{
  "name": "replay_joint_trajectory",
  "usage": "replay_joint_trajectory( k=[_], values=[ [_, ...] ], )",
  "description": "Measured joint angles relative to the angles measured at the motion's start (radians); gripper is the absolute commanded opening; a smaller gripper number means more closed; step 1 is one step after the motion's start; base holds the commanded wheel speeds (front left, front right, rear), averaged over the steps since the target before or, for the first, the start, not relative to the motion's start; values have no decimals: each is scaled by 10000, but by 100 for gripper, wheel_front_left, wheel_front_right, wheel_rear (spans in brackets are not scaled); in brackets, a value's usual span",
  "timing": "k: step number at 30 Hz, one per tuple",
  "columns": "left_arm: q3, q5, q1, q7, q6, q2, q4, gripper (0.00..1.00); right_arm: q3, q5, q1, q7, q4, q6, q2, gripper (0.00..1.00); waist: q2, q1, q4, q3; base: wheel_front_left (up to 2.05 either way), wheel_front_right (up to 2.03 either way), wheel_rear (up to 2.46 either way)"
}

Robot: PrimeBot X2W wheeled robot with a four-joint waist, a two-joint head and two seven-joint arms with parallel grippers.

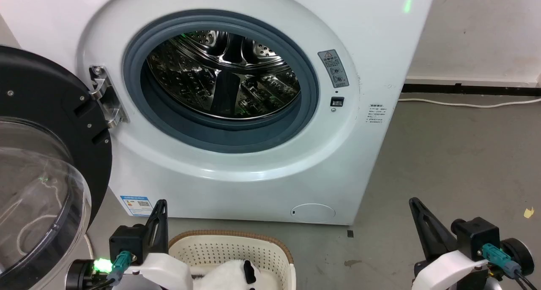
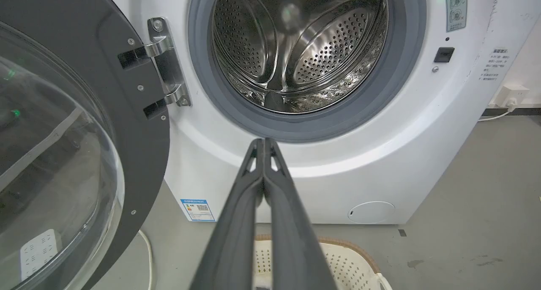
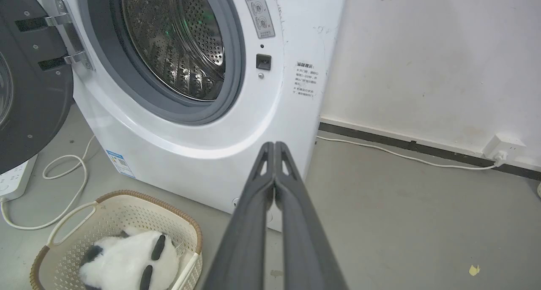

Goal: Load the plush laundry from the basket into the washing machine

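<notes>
The white washing machine (image 1: 236, 171) stands ahead with its black-framed glass door (image 1: 38, 188) swung open to the left and its steel drum (image 1: 224, 74) bare inside. On the floor in front sits the cream basket (image 1: 230, 250) with a brown rim; the fluffy white plush laundry (image 3: 129, 260) with black ears lies in it. My left gripper (image 1: 161, 203) is shut, hovering just left of the basket. My right gripper (image 1: 413, 201) is shut too, well to the right over the floor. Both hold nothing.
A white power strip (image 3: 12, 180) and a looped white cable (image 3: 63, 171) lie on the floor under the open door. Another cable (image 3: 401, 154) runs along the wall to a socket (image 3: 505, 148). Grey floor (image 1: 456, 163) spreads to the right of the machine.
</notes>
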Motion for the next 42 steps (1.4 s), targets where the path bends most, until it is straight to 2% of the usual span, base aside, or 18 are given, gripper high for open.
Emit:
replay_joint_trajectory(
  k=[6, 7, 27, 42],
  values=[
    [0, 0, 0, 0, 0, 0, 0, 0, 0, 0, 0, 0, 0, 0, 0, 0, 0, 0, 0, 0, 0, 0, 0],
    [0, 0, 0, 0, 0, 0, 0, 100, 0, 0, 0, 0, 0, 0, 0, 100, -1, 0, 0, 0, 0, 0, 0],
    [-203, -54, 10, -211, 46, 0, 211, 100, -10, 113, 6, -207, -4, 0, 0, 100, 0, 0, -92, 58, 0, 0, 0],
    [-453, -372, -359, -449, -15, 84, 1145, 100, 31, 328, -142, -546, -247, 0, 0, 100, 0, 1, -494, 1091, 0, 0, 0]
  ],
)
